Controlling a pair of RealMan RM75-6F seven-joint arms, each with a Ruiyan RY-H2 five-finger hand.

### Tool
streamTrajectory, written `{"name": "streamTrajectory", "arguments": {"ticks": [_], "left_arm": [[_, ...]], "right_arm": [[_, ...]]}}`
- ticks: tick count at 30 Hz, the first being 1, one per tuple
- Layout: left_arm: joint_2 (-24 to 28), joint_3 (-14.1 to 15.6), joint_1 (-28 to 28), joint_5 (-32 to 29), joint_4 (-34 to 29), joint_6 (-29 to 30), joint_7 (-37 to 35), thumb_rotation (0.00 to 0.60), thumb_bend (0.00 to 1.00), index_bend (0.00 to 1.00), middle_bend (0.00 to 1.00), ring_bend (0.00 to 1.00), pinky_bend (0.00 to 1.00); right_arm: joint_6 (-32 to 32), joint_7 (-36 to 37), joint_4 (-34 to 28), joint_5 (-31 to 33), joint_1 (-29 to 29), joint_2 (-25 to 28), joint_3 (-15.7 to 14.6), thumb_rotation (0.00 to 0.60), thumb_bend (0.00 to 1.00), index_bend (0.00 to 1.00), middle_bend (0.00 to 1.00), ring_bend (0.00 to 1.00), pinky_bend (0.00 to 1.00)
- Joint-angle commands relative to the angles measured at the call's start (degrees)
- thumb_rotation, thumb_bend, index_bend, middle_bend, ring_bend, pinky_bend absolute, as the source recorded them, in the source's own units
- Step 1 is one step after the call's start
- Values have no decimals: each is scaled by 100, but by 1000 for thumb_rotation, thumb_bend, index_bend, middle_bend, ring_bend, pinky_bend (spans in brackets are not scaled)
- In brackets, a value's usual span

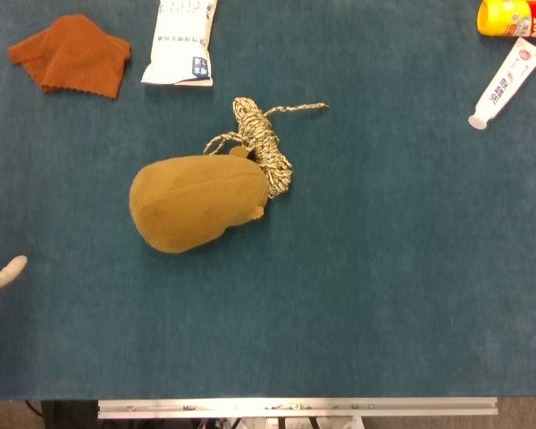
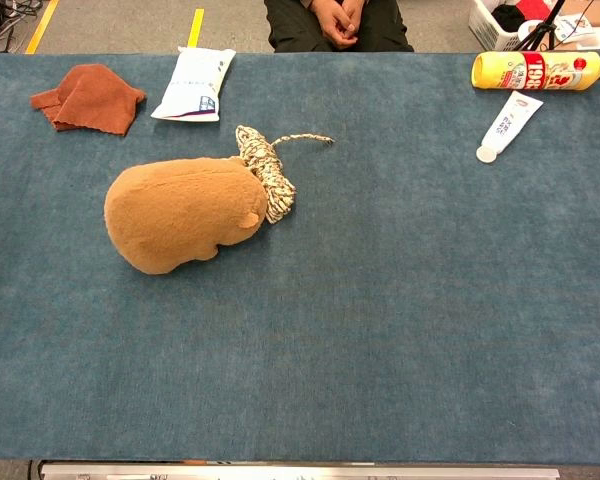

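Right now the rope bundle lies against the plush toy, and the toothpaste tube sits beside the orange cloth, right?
Not quite. The rope bundle does lie against the plush toy, but the toothpaste tube sits beside the yellow bottle, across the table from the orange cloth. The chest view shows it.

A rust cloth (image 2: 88, 97) and a white pouch (image 2: 193, 84) lie by the table's far left edge. A yellow bottle (image 2: 540, 70) and white tube (image 2: 508, 124) sit near its far right corner
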Motion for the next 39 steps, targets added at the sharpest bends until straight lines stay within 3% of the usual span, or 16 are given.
{"name": "streamTrajectory", "arguments": {"ticks": [1, 15, 25, 35, 39], "left_arm": [[38, 18, 0, -25, -37, -72, 24, 600, 44, 99, 50, 0, 15], [293, 54, -120, 7, -313, -476, -551, 600, 44, 102, 51, 0, 15], [599, 165, -602, 92, -585, -1442, -1621, 600, 45, 102, 52, 0, 15], [360, 200, -1095, 81, -393, -2283, -2028, 600, 44, 54, 18, 0, 15], [263, 262, -1300, 103, -360, -2650, -2275, 544, 44, 8, 0, 0, 15]], "right_arm": [[-10, 4, -5, -17, 4, 0, 1, 600, 295, 160, 236, 69, 144], [20, 12, -28, -45, 69, 47, 170, 600, 295, 159, 236, 70, 144], [-74, 78, -79, 73, 102, 97, 234, 600, 294, 159, 236, 69, 144], [-217, 78, -135, 267, 39, 227, 167, 600, 294, 159, 240, 69, 143], [-232, 106, -142, 299, 20, 256, 158, 600, 295, 159, 240, 70, 143]]}}
